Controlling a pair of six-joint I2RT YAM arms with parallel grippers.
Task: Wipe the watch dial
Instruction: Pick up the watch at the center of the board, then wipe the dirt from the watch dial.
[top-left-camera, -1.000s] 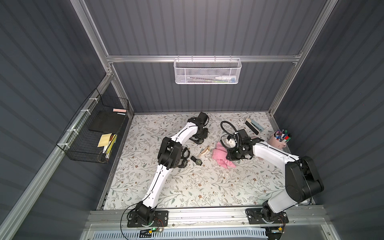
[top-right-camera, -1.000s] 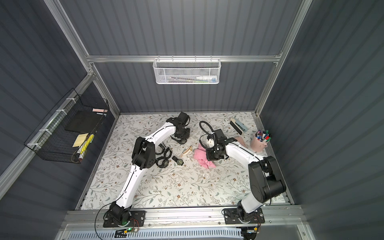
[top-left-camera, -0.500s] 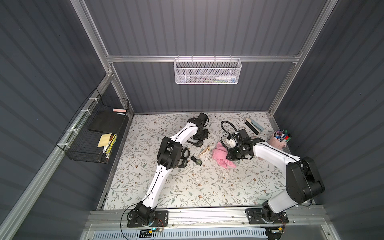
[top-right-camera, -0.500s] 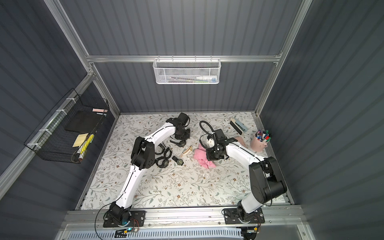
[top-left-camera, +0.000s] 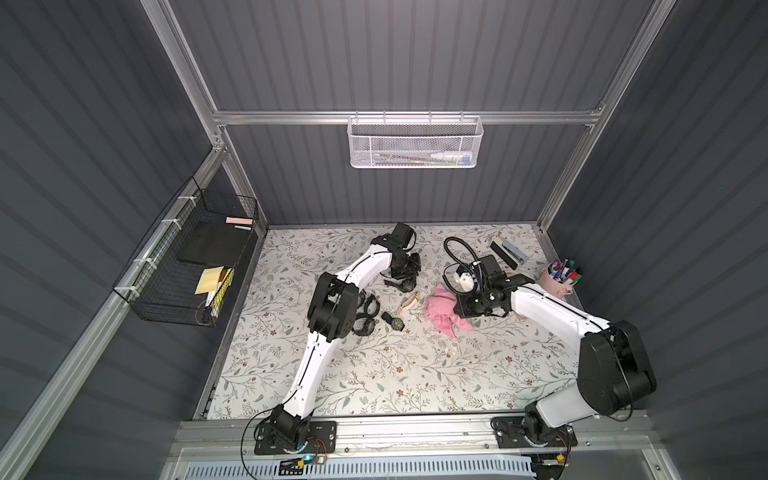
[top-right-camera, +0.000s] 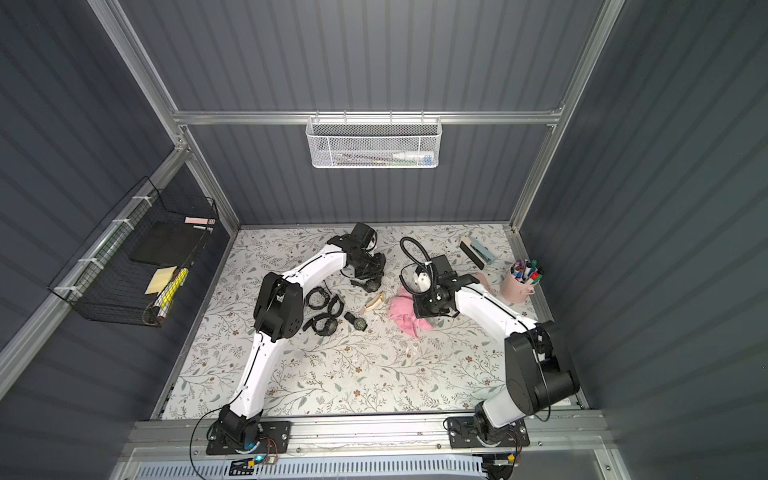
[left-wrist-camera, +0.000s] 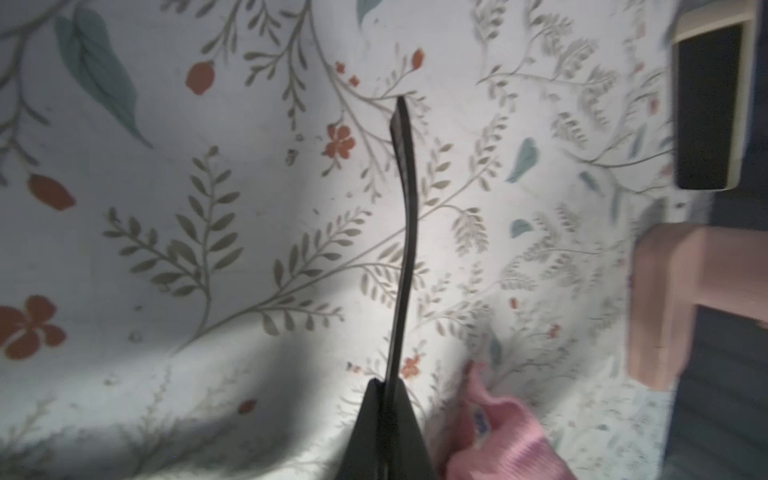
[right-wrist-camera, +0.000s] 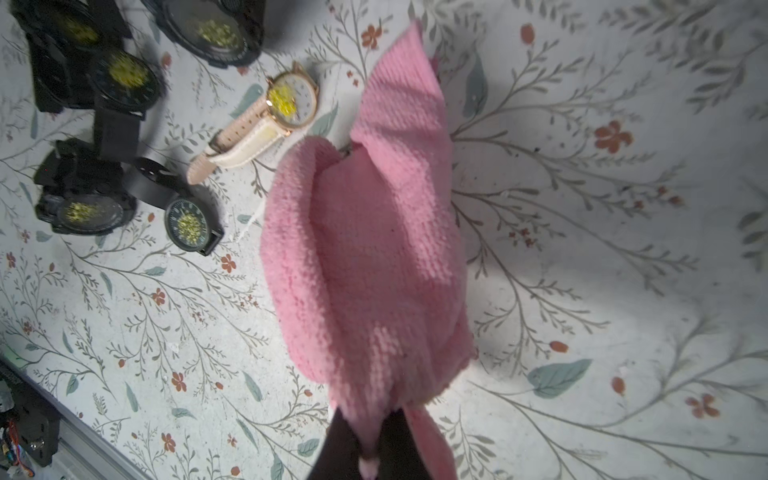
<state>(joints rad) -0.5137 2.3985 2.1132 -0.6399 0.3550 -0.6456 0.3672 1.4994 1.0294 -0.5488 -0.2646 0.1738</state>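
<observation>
at 12 o'clock from tabletop (top-left-camera: 415, 374) centre in both top views: left gripper (top-left-camera: 402, 272) clenched on the strap (left-wrist-camera: 402, 232) of a black watch (top-left-camera: 406, 285). left wrist view shows the jaws pinched tight, with the strap running edge-on straight out from between them. the watch case and its dial (top-right-camera: 371, 285) sit right at the gripper, on its 6 o'clock side. dial is too small to read. can't tell if the watch rests on the tabletop or hangs just off it.

right gripper (right-wrist-camera: 372, 436) is at 4 o'clock from that watch, clamped on a pink cloth (right-wrist-camera: 365, 249). the cloth bunches at the jaws and fans out over the tabletop toward the watches. cloth and held watch are apart, no contact.

cream watch (right-wrist-camera: 291, 99) lies flat at 6 o'clock from the held watch, just beside the cloth's far edge; can't tell if they touch. its white dial has a yellow blotch. other black watches (right-wrist-camera: 83, 212) are clustered at 7-8 o'clock from the held one, on the tabletop, with yellow specks on their dials. pink pen cup (top-left-camera: 559, 282) stands at the 3 o'clock tabletop edge, well apart.
</observation>
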